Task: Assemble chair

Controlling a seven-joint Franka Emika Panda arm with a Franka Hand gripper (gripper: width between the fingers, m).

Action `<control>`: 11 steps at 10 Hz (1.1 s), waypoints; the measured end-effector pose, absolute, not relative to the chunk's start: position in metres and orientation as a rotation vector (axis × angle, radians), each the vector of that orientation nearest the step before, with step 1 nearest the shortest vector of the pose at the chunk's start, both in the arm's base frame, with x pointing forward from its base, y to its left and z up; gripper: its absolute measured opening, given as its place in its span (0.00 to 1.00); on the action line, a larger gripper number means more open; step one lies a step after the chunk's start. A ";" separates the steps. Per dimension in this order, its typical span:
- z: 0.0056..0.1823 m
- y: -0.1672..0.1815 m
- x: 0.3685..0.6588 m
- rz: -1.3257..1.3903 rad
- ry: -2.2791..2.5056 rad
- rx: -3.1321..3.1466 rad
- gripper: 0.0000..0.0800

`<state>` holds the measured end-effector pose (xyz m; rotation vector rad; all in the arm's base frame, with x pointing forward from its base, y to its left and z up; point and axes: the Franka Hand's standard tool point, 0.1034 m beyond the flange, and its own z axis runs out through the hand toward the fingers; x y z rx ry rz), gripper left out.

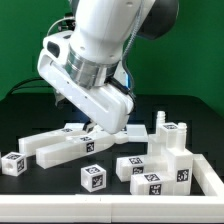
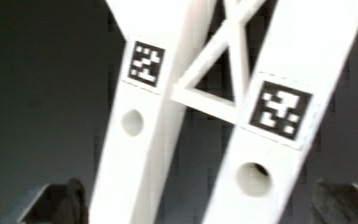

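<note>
Straddling the frame [image 2: 149, 110], pincer [image 2: 202, 200] gapes wide; exterior view adds loose cubes [image 1: 93, 177].

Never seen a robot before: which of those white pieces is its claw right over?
The long X-braced frame, lying flat: the open gripper straddles it, while the small cubes sit apart.

Bright, even light from above; both pictures coarse and soft.
Glare streaks the arm [image 1: 110, 35]; faint shadows lie under the white parts [image 1: 165, 150] below the arm; close-up bars [image 2: 131, 130] blur.
</note>
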<state>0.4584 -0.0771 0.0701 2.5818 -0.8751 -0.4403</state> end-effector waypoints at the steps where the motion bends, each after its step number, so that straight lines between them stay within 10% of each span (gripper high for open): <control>1: 0.068 -0.074 0.459 -0.437 -0.866 2.583 0.81; 8: 0.075 -0.082 0.469 -0.319 -0.979 2.875 0.81; 11: 0.047 -0.090 0.475 -0.209 -1.026 2.850 0.81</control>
